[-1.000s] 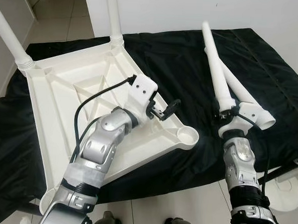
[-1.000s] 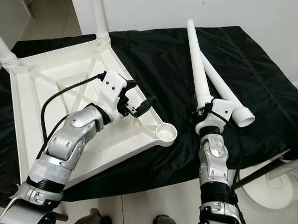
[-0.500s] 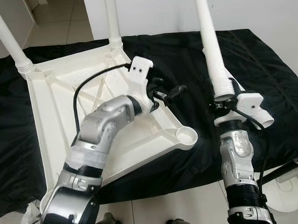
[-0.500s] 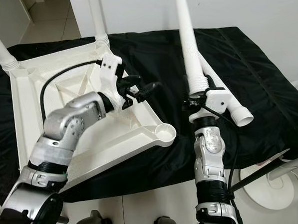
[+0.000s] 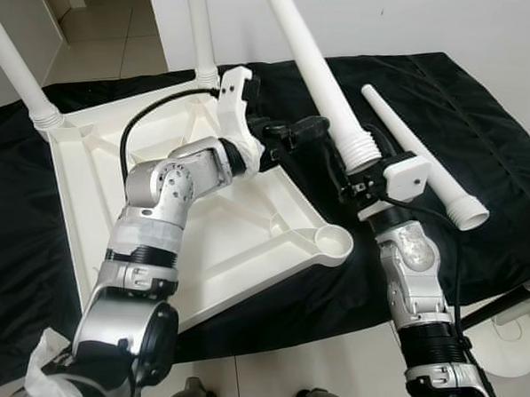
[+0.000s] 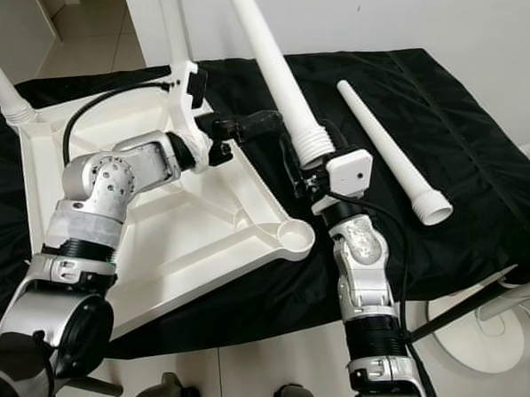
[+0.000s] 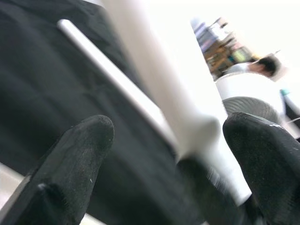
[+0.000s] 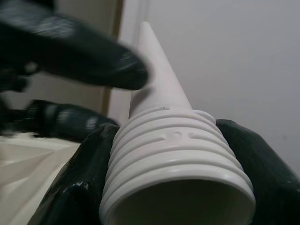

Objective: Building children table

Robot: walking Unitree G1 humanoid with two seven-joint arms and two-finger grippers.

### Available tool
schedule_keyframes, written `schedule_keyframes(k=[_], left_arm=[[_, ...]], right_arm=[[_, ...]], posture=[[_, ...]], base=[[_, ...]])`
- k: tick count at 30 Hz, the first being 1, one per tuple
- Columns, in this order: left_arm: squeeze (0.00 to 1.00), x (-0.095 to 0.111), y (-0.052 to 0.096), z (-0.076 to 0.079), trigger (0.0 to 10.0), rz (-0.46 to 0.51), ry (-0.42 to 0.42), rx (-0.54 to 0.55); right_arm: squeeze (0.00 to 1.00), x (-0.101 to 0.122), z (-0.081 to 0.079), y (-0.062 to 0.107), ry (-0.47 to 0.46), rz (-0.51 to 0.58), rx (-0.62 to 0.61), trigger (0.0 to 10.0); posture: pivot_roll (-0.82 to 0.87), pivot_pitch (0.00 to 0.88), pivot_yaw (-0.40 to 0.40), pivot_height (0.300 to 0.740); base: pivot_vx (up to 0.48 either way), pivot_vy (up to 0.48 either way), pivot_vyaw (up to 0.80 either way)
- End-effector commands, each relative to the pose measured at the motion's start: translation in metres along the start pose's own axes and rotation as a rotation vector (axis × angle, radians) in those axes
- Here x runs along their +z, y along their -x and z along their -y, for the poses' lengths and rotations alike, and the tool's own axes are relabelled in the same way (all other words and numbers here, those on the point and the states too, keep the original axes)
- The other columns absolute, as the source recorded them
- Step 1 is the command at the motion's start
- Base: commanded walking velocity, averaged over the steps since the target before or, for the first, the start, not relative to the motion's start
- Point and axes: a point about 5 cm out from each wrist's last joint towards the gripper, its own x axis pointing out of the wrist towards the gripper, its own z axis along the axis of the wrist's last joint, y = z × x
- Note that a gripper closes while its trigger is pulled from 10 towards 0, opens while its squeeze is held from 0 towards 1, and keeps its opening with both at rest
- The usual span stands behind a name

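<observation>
Two grippers are at work in front of you. Your right gripper (image 5: 360,172) is clamped around the ribbed, threaded end of a white table leg (image 5: 309,67), which rises steeply up and toward your left, its tip running past the top of the head views; in the right wrist view the black fingers (image 8: 77,187) press on both sides of the ribbed collar, with its hollow end facing the camera. Your left gripper (image 5: 295,131) reaches across from the left with its fingers spread apart, right beside the held leg just above the threads; the left wrist view shows the leg (image 7: 154,89) passing between the two black fingertips (image 7: 79,154), and you cannot tell whether either one touches it. The upturned white table top (image 5: 201,240) lies on the black cloth (image 5: 483,112) to your left, with two legs (image 5: 201,31) already standing in its far corners and an empty round socket (image 5: 335,245) at the near right corner, below and just left of your right wrist. A spare leg (image 5: 422,162) lies flat on the cloth to the right of the right gripper, well apart from the socket. Open cloth lies between the socket and the spare leg.
</observation>
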Motion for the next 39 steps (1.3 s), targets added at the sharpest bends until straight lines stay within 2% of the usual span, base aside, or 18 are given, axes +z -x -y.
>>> schedule_keyframes(k=[1, 5, 12, 13, 16, 19, 21, 27, 30, 33, 34, 35, 37, 38, 39], left_arm=[[0.00, 0.004, -0.001, 0.006, 10.0, 0.004, 0.038, -0.100], [0.00, 0.004, -0.004, 0.003, 10.0, -0.028, 0.073, -0.095], [0.00, 0.013, -0.007, 0.001, 10.0, -0.010, 0.151, -0.100], [0.00, 0.019, -0.008, -0.004, 10.0, 0.005, 0.183, -0.073], [0.00, 0.027, -0.006, -0.012, 10.0, 0.024, 0.207, -0.028], [0.00, 0.035, -0.005, -0.017, 10.0, 0.042, 0.213, 0.002], [0.00, 0.048, -0.003, -0.023, 10.0, 0.074, 0.193, 0.036], [0.00, 0.063, 0.000, -0.027, 10.0, 0.102, 0.160, 0.062], [0.00, 0.069, 0.003, -0.031, 8.4, 0.112, 0.163, 0.089], [0.00, 0.072, 0.004, -0.033, 8.4, 0.125, 0.166, 0.103], [0.00, 0.074, 0.006, -0.035, 5.2, 0.140, 0.168, 0.117], [0.00, 0.077, 0.007, -0.037, 1.5, 0.156, 0.171, 0.130], [0.00, 0.077, 0.007, -0.037, 1.5, 0.156, 0.171, 0.130], [0.00, 0.078, 0.009, -0.039, 0.0, 0.163, 0.172, 0.135], [0.00, 0.078, 0.009, -0.039, 0.0, 0.164, 0.171, 0.136]], right_arm=[[0.00, 0.008, -0.006, -0.003, 0.008, 0.046, 0.040, 10.0], [0.00, 0.009, -0.014, -0.003, 0.024, 0.051, 0.092, 10.0], [0.00, 0.007, -0.025, 0.003, 0.037, 0.040, 0.150, 10.0], [0.00, 0.006, -0.029, 0.007, 0.044, 0.031, 0.162, 10.0], [0.00, 0.006, -0.032, 0.012, 0.038, 0.027, 0.168, 10.0], [0.00, 0.005, -0.035, 0.016, 0.024, 0.020, 0.161, 10.0], [0.00, -0.002, -0.039, 0.026, 0.018, -0.008, 0.141, 10.0], [0.00, -0.007, -0.043, 0.036, 0.028, -0.032, 0.124, 10.0], [0.00, -0.006, -0.041, 0.037, 0.041, -0.030, 0.101, 10.0], [0.00, -0.006, -0.041, 0.038, 0.043, -0.030, 0.098, 10.0], [0.00, -0.005, -0.041, 0.038, 0.045, -0.030, 0.097, 10.0], [0.00, -0.006, -0.041, 0.039, 0.049, -0.032, 0.095, 10.0], [0.00, -0.006, -0.041, 0.039, 0.049, -0.032, 0.095, 10.0], [0.00, -0.006, -0.041, 0.039, 0.048, -0.033, 0.090, 10.0], [0.00, -0.006, -0.041, 0.038, 0.048, -0.032, 0.082, 10.0]], posture=[[-0.18, 0.050, 0.093, 0.740], [-0.17, 0.054, 0.102, 0.740], [-0.17, 0.054, 0.112, 0.740], [-0.17, 0.055, 0.115, 0.740], [-0.18, 0.055, 0.115, 0.740], [-0.18, 0.055, 0.116, 0.740], [-0.18, 0.054, 0.118, 0.740], [-0.19, 0.052, 0.127, 0.740], [-0.19, 0.053, 0.128, 0.740], [-0.18, 0.053, 0.127, 0.740], [-0.18, 0.056, 0.128, 0.740], [-0.18, 0.057, 0.128, 0.740], [-0.18, 0.057, 0.128, 0.740], [-0.17, 0.060, 0.127, 0.740], [-0.17, 0.062, 0.128, 0.740]], base=[[0.000, 0.000, 0.00], [0.000, 0.000, 0.00], [0.000, 0.000, 0.00], [0.000, 0.000, 0.00], [0.000, 0.000, 0.00], [0.000, 0.000, 0.00], [0.000, 0.000, 0.00], [0.000, 0.000, 0.00], [0.000, 0.000, 0.00], [0.000, 0.000, 0.00], [0.000, 0.000, 0.00], [0.000, 0.000, 0.00], [0.000, 0.000, 0.00], [0.000, 0.000, 0.00], [0.000, 0.000, 0.00]])
